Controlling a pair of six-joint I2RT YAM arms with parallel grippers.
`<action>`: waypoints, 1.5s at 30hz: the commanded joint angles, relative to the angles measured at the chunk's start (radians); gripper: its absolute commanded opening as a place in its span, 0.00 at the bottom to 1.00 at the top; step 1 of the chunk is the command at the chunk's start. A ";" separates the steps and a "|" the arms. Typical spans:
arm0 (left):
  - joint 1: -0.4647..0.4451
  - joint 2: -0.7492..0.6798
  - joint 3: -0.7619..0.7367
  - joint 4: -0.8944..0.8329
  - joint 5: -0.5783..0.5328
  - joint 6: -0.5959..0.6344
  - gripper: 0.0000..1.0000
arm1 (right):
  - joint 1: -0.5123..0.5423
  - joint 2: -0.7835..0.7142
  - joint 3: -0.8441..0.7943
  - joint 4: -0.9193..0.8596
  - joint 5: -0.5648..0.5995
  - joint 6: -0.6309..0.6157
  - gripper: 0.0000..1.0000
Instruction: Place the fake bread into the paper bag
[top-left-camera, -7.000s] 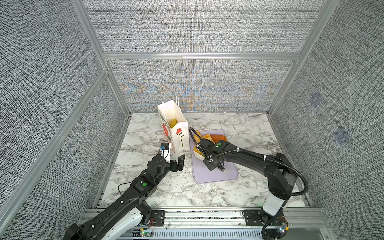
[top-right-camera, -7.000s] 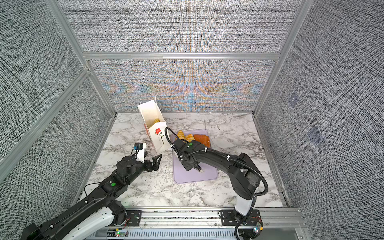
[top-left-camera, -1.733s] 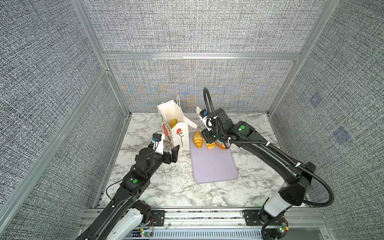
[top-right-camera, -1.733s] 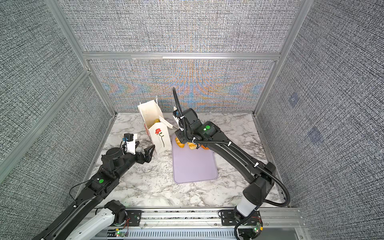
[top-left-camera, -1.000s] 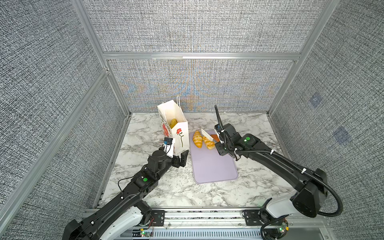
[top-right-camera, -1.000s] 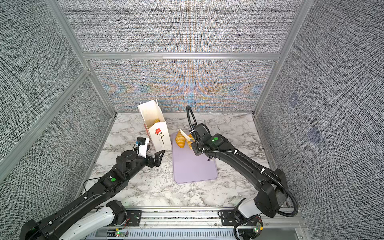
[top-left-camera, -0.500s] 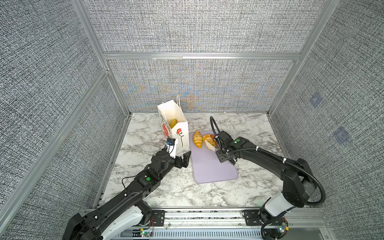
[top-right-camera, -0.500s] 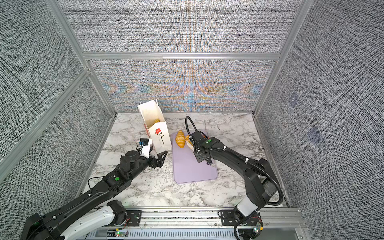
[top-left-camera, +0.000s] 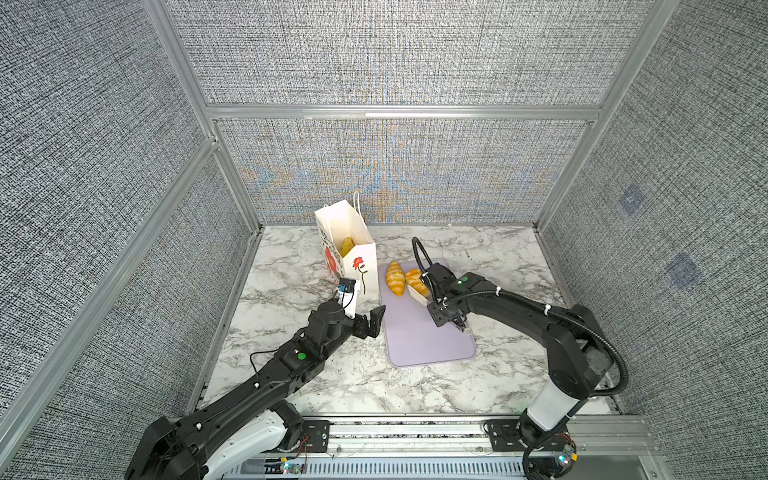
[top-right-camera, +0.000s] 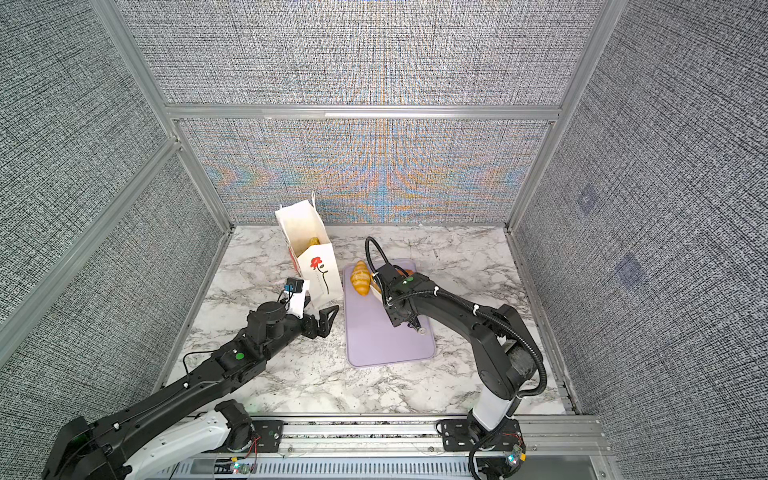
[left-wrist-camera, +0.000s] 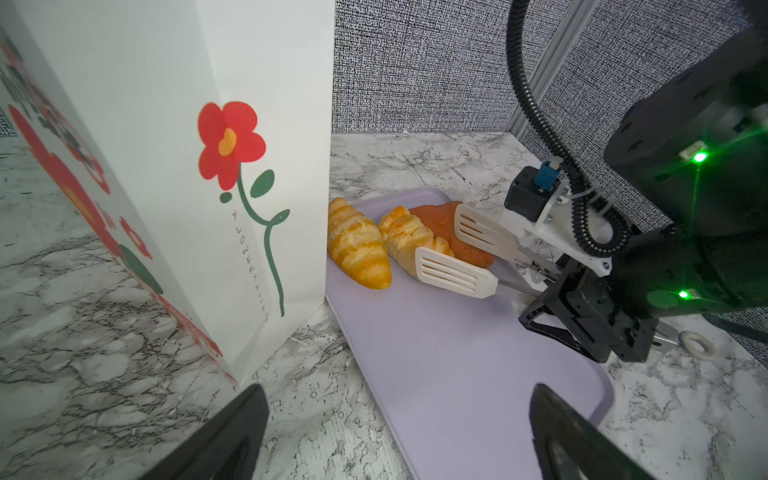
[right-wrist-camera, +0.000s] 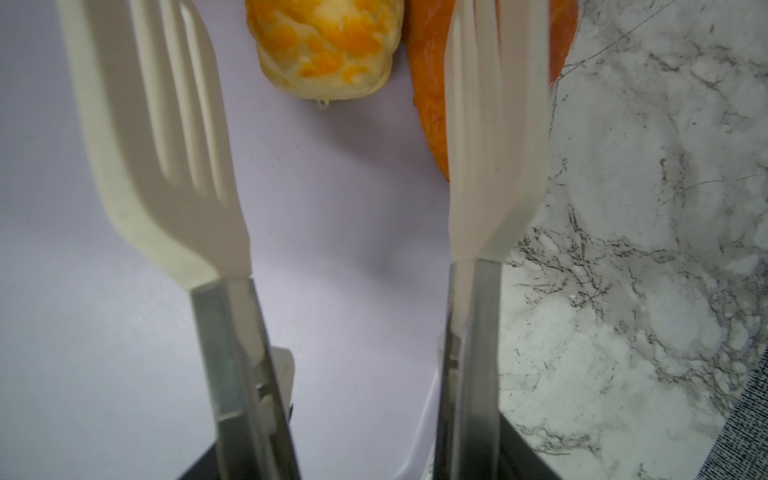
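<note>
The white paper bag (top-left-camera: 345, 249) (top-right-camera: 309, 253) (left-wrist-camera: 187, 145) with a red rose stands upright and open, a yellow piece of fake bread (top-left-camera: 346, 246) inside. Two striped croissants (top-left-camera: 395, 277) (left-wrist-camera: 357, 249) and a darker orange-brown pastry (left-wrist-camera: 436, 224) lie at the far end of the lavender tray (top-left-camera: 424, 340). My right gripper (top-left-camera: 419, 291) (right-wrist-camera: 332, 124) carries white slotted tongs, which stand open around the near end of the second croissant (right-wrist-camera: 328, 45) without touching it. The orange-brown pastry (right-wrist-camera: 428, 104) lies against the outer blade. My left gripper (top-left-camera: 370, 322) (left-wrist-camera: 397, 395) is open and empty, low beside the bag's front corner.
Marble tabletop (top-left-camera: 316, 374) enclosed by grey fabric walls with aluminium posts. The bag's base stands right against the tray's left edge (left-wrist-camera: 332, 299). A small white ring (left-wrist-camera: 698, 343) hangs off the tongs behind the right gripper, by the tray's right edge.
The right arm has come down and swung its open tongs in over the second croissant's end. The left arm has shifted slightly toward the tray, still open.
</note>
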 joint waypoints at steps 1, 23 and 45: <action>-0.004 0.008 0.007 0.041 0.010 -0.006 0.99 | -0.001 0.011 0.008 -0.017 0.005 -0.006 0.58; -0.011 0.026 0.027 0.026 0.003 0.017 0.99 | 0.000 -0.009 -0.036 -0.046 -0.010 -0.015 0.46; -0.011 -0.018 -0.048 0.088 -0.049 -0.022 0.99 | 0.011 -0.045 -0.106 0.012 0.002 0.012 0.45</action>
